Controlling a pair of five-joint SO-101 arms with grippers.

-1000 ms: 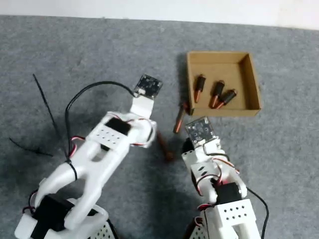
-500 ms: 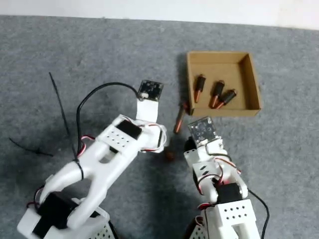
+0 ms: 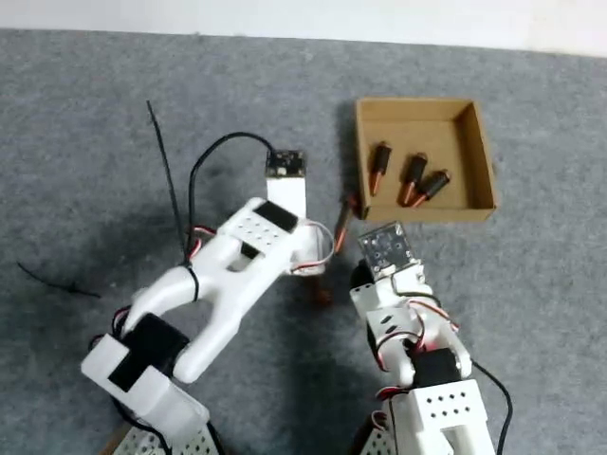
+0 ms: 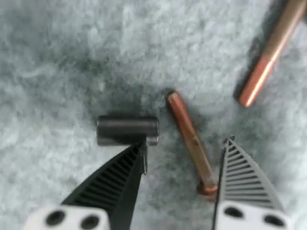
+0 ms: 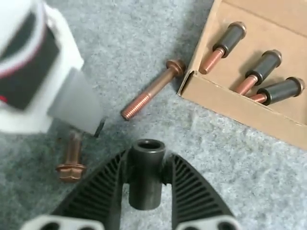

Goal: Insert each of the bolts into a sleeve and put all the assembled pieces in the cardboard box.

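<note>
Inside spread left end effector (image 4: 187,143), bolt (image 4: 190,140) pointing outward, right end effector (image 5: 146,162) pinching sleeve (image 5: 145,179) lengthwise.

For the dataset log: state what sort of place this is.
Probably a robotics lab tabletop set up for assembly practice: a grey felt-like mat, a copper bolt, a black sleeve, and a cardboard box holding assembled pieces.
</note>
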